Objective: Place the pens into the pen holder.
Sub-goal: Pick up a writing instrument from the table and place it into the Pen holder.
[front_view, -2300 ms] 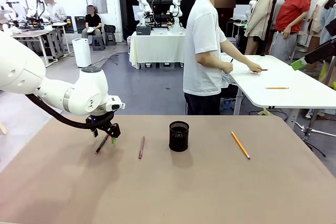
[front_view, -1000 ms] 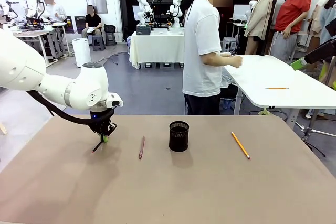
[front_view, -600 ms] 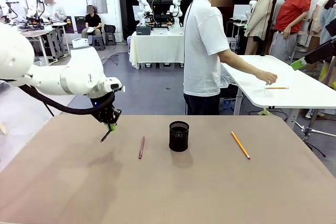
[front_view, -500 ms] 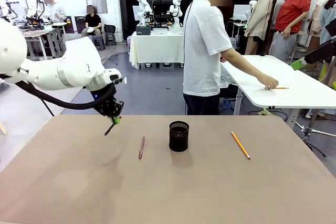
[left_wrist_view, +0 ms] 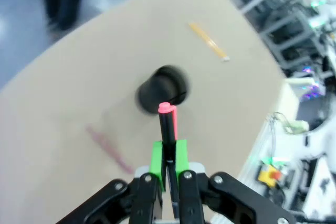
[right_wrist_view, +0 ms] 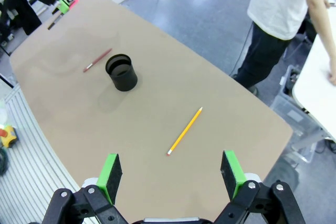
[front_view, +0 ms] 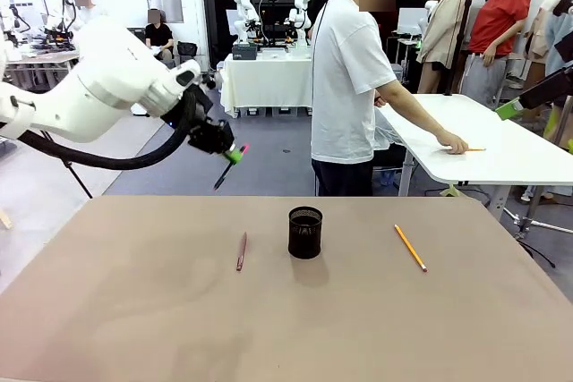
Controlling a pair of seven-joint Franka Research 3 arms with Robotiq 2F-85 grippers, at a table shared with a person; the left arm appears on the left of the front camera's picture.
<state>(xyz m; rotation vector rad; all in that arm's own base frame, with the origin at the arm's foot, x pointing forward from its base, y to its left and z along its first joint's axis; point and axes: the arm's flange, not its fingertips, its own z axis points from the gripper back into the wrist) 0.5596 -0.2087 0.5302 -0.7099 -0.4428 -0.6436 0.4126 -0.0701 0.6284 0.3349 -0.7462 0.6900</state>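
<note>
Front view: bright, even overhead room light, no glare, sharp except for the moving left arm. The pen holder (front_view: 305, 232) casts a faint, soft-edged shadow on the table (front_view: 376, 328), toward the camera.

Left wrist view: table and pen holder are smeared by motion blur. The red-and-black pen (left_wrist_view: 168, 127) and the green pads (left_wrist_view: 156, 157) are sharp. Lamps at the right edge are blown out.

Right wrist view: crisp. The table edges bow from the wide-angle lens. Soft shadow beside the holder.
</note>
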